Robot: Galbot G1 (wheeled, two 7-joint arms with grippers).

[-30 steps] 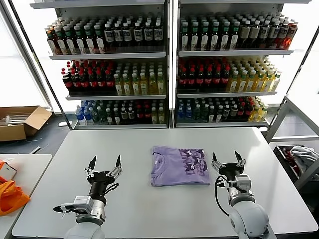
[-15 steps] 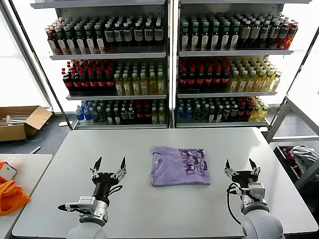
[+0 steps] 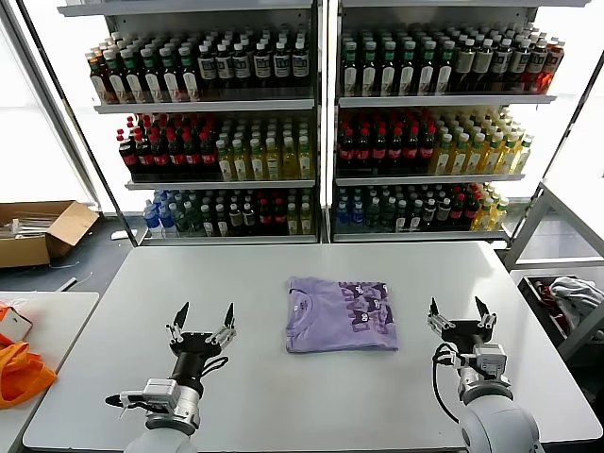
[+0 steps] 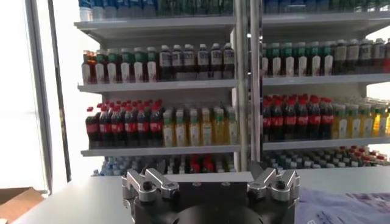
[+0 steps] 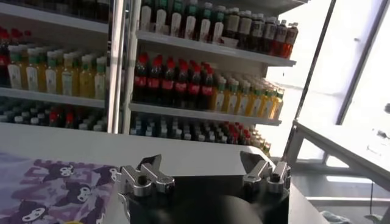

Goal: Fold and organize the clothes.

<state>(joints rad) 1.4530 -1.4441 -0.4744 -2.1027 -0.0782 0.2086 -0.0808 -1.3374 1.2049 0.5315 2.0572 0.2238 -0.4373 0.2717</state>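
Tabletop (image 3: 283,396): folded T-shirt (image 3: 340,314), collar leftward, crosswise.

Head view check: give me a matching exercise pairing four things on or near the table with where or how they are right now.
Things:
1. T-shirt
2. Left hand
3. Right hand
4. Cardboard box

States:
A. Open, empty, to the right of the shirt
B. On the floor at far left
C. Folded flat at mid-table
D. Open, empty, to the left of the shirt

Pairs: 1-C, 2-D, 3-A, 4-B
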